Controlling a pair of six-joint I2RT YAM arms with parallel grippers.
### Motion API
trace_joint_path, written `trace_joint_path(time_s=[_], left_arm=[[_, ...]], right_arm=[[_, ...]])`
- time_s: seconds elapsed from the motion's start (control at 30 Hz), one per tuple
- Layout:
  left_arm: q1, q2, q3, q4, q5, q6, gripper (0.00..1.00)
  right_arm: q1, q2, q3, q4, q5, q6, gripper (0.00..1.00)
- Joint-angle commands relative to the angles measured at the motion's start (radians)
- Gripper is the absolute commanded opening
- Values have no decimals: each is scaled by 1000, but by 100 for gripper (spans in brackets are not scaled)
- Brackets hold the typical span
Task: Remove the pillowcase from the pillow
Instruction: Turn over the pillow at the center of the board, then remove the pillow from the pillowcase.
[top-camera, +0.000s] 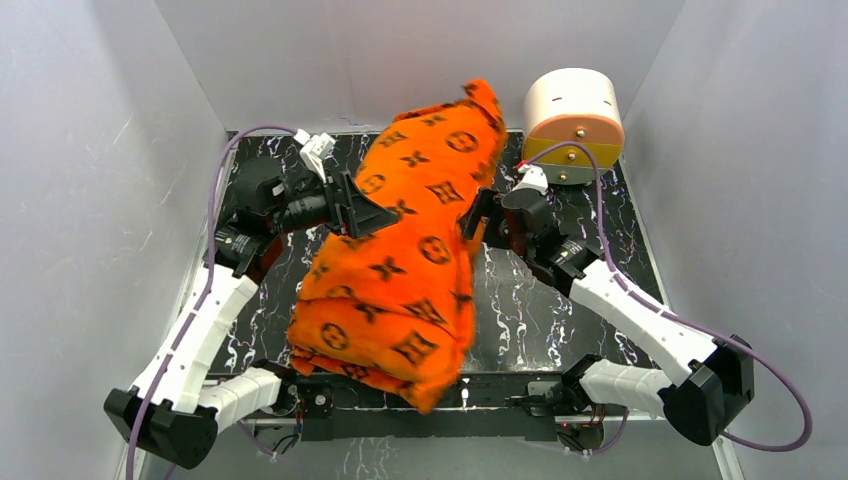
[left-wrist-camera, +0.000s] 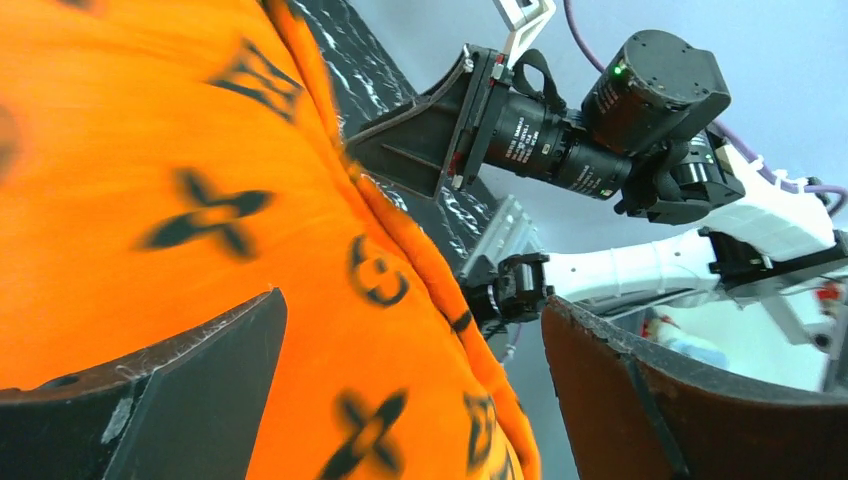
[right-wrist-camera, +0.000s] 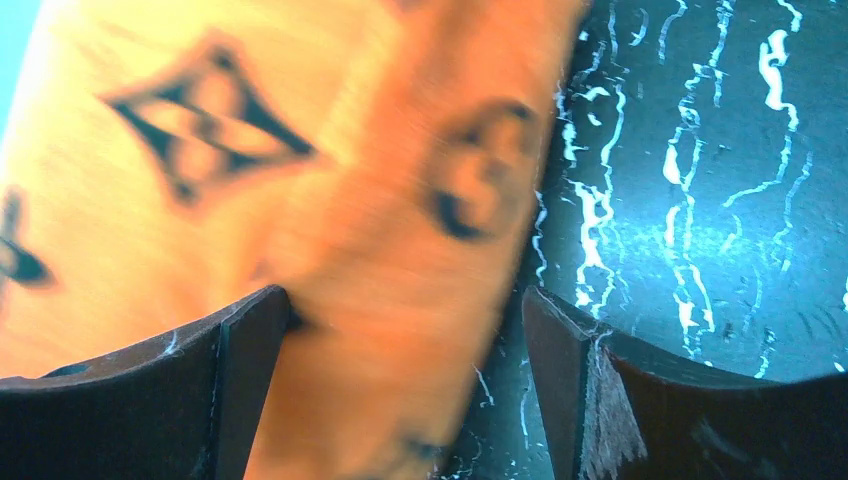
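Observation:
The orange pillowcase (top-camera: 410, 250) with dark brown motifs lies as a bulky mound down the middle of the table, its near end hanging over the front edge. The pillow is hidden inside it. My left gripper (top-camera: 365, 205) is open at the mound's left flank. In the left wrist view the pillowcase (left-wrist-camera: 200, 200) fills the space before the left gripper (left-wrist-camera: 410, 320), with a gap to the right finger. My right gripper (top-camera: 480, 225) is open at the mound's right flank. In the right wrist view, blurred orange pillowcase (right-wrist-camera: 380, 250) sits between the spread fingers of the right gripper (right-wrist-camera: 400, 320).
A round cream box (top-camera: 573, 122) with a yellow drawer front stands at the back right, just behind the right wrist. The black marble tabletop (top-camera: 540, 310) is walled by grey panels on three sides. The right arm's wrist camera (left-wrist-camera: 600, 120) shows beyond the pillowcase edge.

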Motion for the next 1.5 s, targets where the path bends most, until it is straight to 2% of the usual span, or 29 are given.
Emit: trace_joint_path(time_s=[0.0, 0.07, 0.17, 0.27, 0.43, 0.57, 0.7, 0.77, 0.83, 0.93, 1.07, 1.17, 1.2, 1.27, 1.33, 1.43, 1.47], left_arm=[[3, -65, 126, -162, -148, 141, 98], [2, -75, 158, -269, -374, 189, 98], [3, -92, 112, -361, -651, 214, 98], [3, -90, -11, -361, -751, 200, 98], [5, -70, -207, -205, -541, 130, 98], [4, -77, -307, -74, -335, 89, 98], [5, -118, -366, -15, -290, 72, 98], [5, -114, -378, -19, -257, 70, 98], [4, -102, -392, -29, -214, 68, 94], [5, -103, -423, -40, -143, 58, 88], [5, -151, -479, -41, -103, 36, 83], [4, -182, -516, -28, -48, 9, 84], [4, -194, -532, -26, -20, -4, 84], [-7, -243, -554, -8, 58, -46, 83], [-39, -303, -556, 2, 47, -92, 79], [-83, -358, -539, 4, 14, -125, 78], [-96, -357, -528, -5, 19, -119, 75]], right_arm=[[-25, 26, 36, -56, 2, 2, 96], [-26, 45, 20, -64, -14, 22, 96], [-29, 69, -33, -34, -74, 53, 96], [-31, 93, -78, -9, -114, 84, 96], [-30, 118, -98, -24, -124, 82, 94], [-21, 88, 64, -261, -55, 18, 90], [-22, -61, 83, -289, 87, -54, 98], [-24, -112, 52, -289, 133, -69, 99], [-27, -129, 13, -302, 136, -47, 99], [-29, -117, -66, -281, 54, 29, 99], [-29, -66, -203, -71, -199, 92, 99], [-31, 16, -205, 79, -363, 90, 99], [-32, 83, -142, 76, -384, 56, 99], [-31, 286, 109, 0, -453, -78, 99], [-30, 400, 268, -24, -516, -135, 99], [-31, 477, 453, -92, -438, -227, 99], [-30, 501, 533, -172, -383, -297, 99]])
